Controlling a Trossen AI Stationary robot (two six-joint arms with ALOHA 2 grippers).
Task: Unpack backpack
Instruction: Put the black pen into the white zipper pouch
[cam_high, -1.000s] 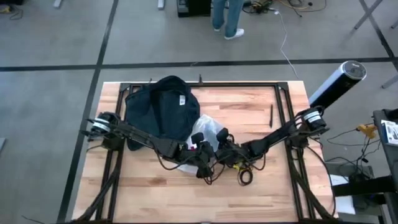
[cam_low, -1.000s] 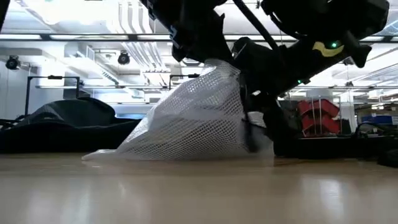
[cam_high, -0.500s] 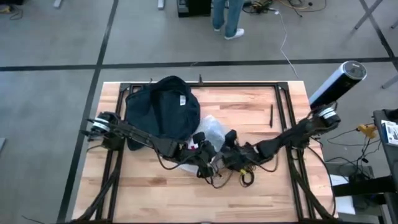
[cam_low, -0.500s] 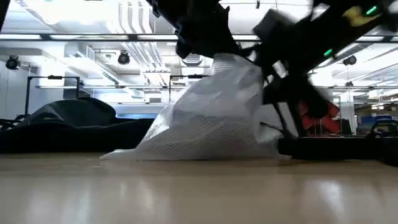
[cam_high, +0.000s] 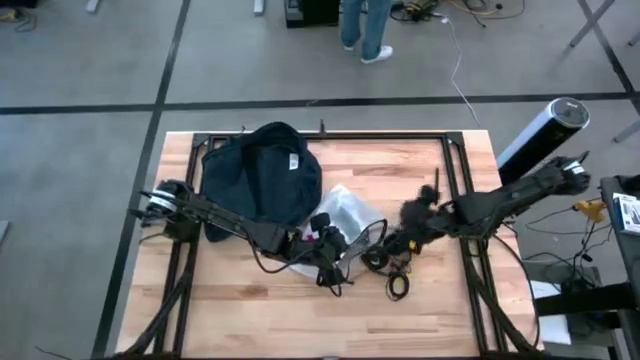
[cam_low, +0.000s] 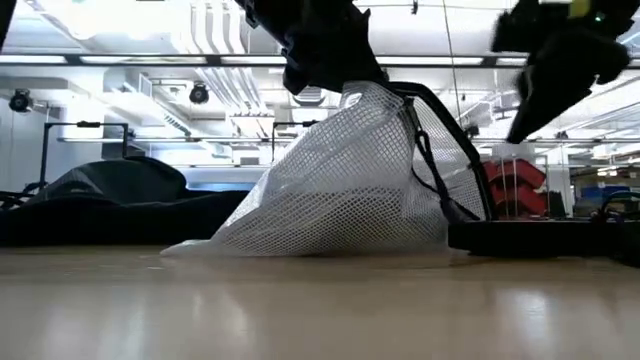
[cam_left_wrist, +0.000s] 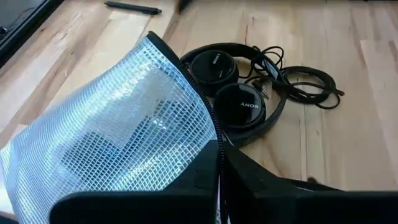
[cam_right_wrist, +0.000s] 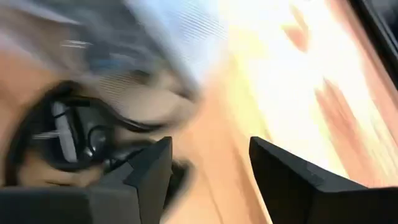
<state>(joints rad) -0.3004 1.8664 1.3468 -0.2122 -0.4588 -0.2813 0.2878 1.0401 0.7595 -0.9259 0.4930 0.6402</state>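
Note:
The dark navy backpack (cam_high: 260, 180) lies slumped at the table's far left; in the low view it is the dark mound (cam_low: 120, 190) at the left. A silvery mesh pouch (cam_high: 345, 212) stands tent-like in the middle, its bottom edge on the wood, with my left gripper (cam_high: 325, 248) shut on it. Black headphones (cam_left_wrist: 236, 93) with their cable lie on the table by the pouch's mouth. My right gripper (cam_right_wrist: 211, 168) is open and hangs above the table to the right of the headphones (cam_high: 378, 258), touching nothing. My left gripper pinches the pouch's dark zipped edge (cam_left_wrist: 216, 140) between its two fingers, coming from above on a slant. That corner is lifted (cam_low: 352, 98), and the pouch hangs slack from it with its lower edge (cam_low: 300, 248) on the table.
A coil of black cable (cam_high: 397, 285) lies near the headphones toward the table's near edge. A black pen (cam_high: 436, 186) lies at the far right. A silver cylinder (cam_high: 540, 135) stands off the table's right corner. A person's legs (cam_high: 365, 30) show beyond the far edge.
My right gripper has drawn away from the pouch's mouth, toward the table's right edge and upward. The headphones, which it covered before, now lie in plain view on the table beside the pouch. My left gripper has kept the pouch's corner raised.

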